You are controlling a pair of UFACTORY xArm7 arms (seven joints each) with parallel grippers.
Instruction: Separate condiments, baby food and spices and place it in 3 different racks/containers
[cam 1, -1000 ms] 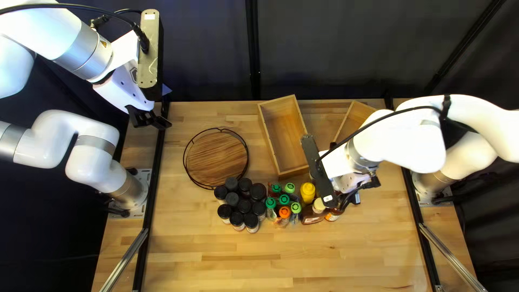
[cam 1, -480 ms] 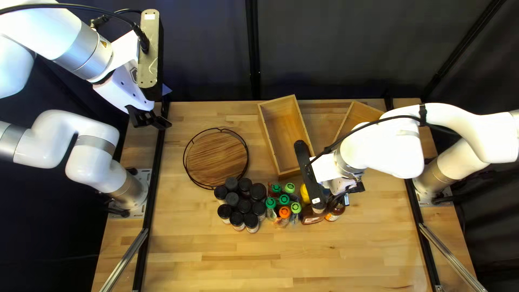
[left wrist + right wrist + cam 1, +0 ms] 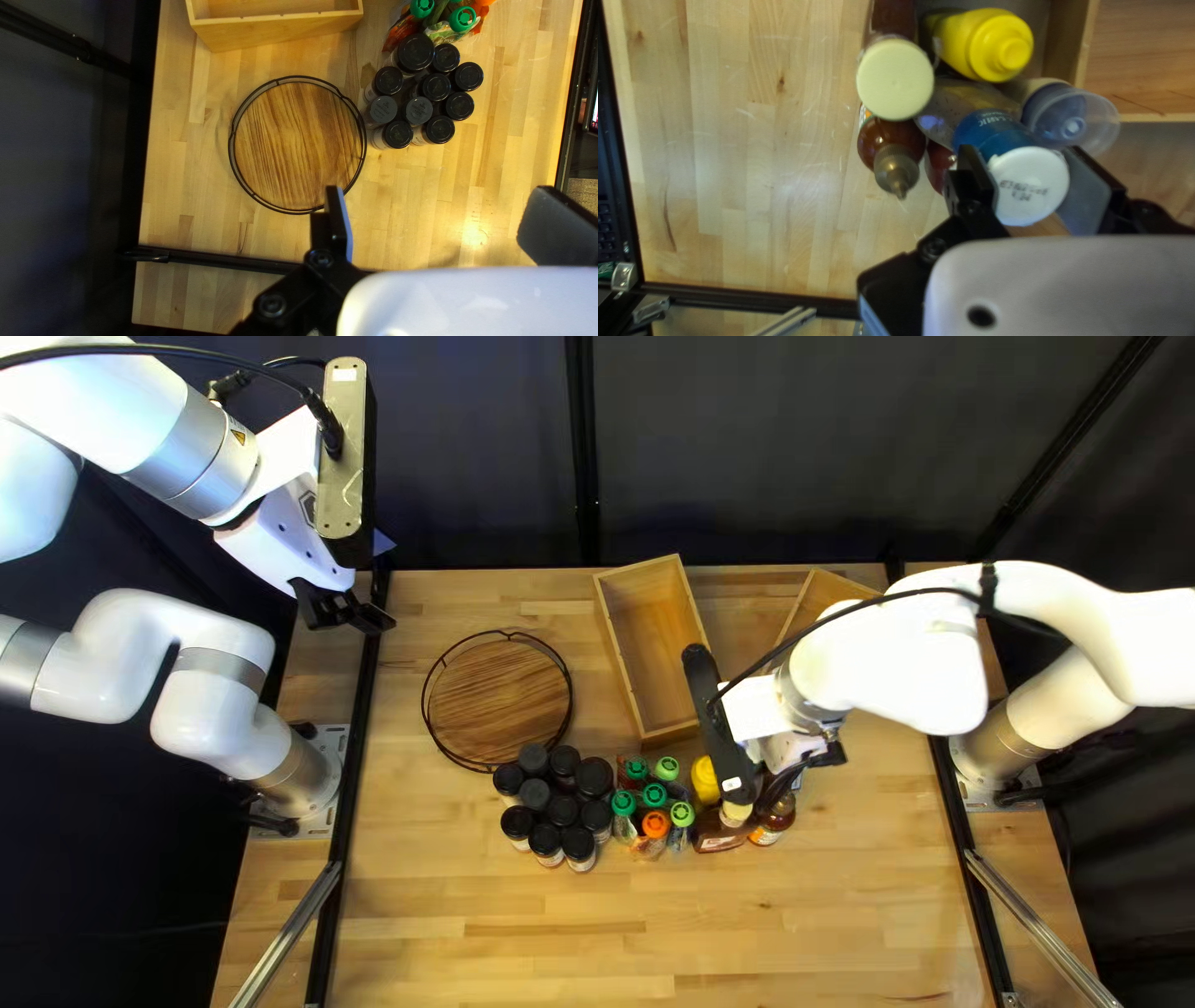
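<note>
Currently the white-capped bottle with the blue label [image 3: 1028,186] sits between both fingers of the right claw [image 3: 809,765], which is closed on its cap; in the right wrist view it is near the yellow squeeze bottle [image 3: 986,46], the cream-capped bottle [image 3: 895,81], the brown nozzle bottle [image 3: 890,146] and the clear-lidded bottle [image 3: 1070,121]. Beside these condiments, in the top left view, stand the baby food pouches [image 3: 655,824] with green and orange caps; next to them is a cluster of black-capped spice jars [image 3: 579,844]; the round wooden tray [image 3: 498,697] with its black wire rim lies just beyond the jars on the desk [image 3: 498,946]; the long wooden box [image 3: 654,629] stands behind the pouches; the left claw [image 3: 355,612] hangs open near the desk's far left corner.
</note>
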